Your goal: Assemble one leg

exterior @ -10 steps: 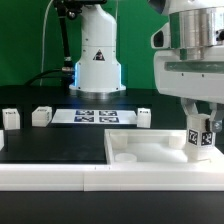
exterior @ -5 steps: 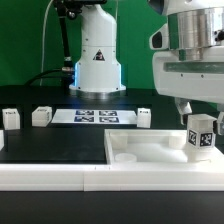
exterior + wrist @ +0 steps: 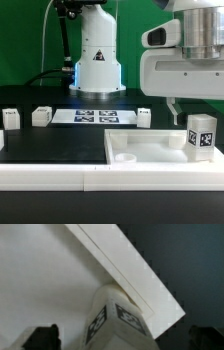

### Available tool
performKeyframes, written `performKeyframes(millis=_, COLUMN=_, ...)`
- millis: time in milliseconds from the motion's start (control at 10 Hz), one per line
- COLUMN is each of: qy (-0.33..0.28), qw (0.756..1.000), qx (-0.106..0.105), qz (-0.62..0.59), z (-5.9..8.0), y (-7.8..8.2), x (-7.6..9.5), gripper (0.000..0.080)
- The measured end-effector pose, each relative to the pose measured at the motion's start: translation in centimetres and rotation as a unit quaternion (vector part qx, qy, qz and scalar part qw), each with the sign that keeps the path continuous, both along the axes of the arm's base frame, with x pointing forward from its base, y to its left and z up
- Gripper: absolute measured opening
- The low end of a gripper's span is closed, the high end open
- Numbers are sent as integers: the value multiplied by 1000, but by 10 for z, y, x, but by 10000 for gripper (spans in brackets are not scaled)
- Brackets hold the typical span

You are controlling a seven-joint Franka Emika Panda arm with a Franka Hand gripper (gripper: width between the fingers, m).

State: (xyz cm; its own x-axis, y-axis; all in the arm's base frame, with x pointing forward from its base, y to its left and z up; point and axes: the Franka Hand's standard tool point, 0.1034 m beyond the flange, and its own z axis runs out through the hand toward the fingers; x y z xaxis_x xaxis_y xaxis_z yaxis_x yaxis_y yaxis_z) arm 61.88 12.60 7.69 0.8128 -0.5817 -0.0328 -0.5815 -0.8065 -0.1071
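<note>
A leg (image 3: 202,136), a small white post with a black-and-white tag, stands upright on the right corner of the large white square panel (image 3: 150,150). My gripper (image 3: 197,104) hangs just above the leg, open and not touching it. One dark finger (image 3: 172,107) shows at the exterior view's left of the leg. In the wrist view the leg (image 3: 118,317) rises between the two dark fingertips (image 3: 42,336), with a gap on each side. It stands at the corner of the panel (image 3: 50,274). The gripper (image 3: 122,341) holds nothing.
Three more white legs lie on the black table: two at the exterior view's left (image 3: 9,118) (image 3: 41,116) and one near the middle (image 3: 144,117). The marker board (image 3: 93,116) lies before the robot base (image 3: 97,60). A white rail (image 3: 60,178) runs along the front.
My gripper has let go of the leg. The leg stays upright on the panel corner.
</note>
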Motion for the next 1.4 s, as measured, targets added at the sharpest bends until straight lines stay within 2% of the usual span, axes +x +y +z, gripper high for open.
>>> performKeyframes(millis=200, qy=-1, qw=992, qx=-21, qz=127, z=-2, y=-1, x=2, gripper=649)
performKeyframes(millis=500, qy=-9, qw=968, qx=-32, qz=248, z=-4, y=-3, x=2, gripper=649)
performKeyframes(millis=800, qy=-12, qw=947, qx=-42, qz=319, z=-4, y=-1, x=1, gripper=649)
performKeyframes(millis=1000, qy=-13, qw=945, qx=-42, qz=325, z=-3, y=-2, x=2, gripper=649)
performKeyframes(millis=1100, qy=-13, qw=945, qx=-42, qz=325, z=-4, y=-2, x=2, gripper=556)
performKeyframes(millis=1200, qy=-13, qw=945, qx=-42, qz=325, z=-4, y=-2, x=2, gripper=396)
performKeyframes(millis=1300, qy=-13, qw=945, qx=-42, qz=325, z=-4, y=-2, x=2, gripper=396)
performKeyframes(millis=1400, qy=-13, qw=945, qx=-43, qz=323, z=-4, y=-5, x=2, gripper=291)
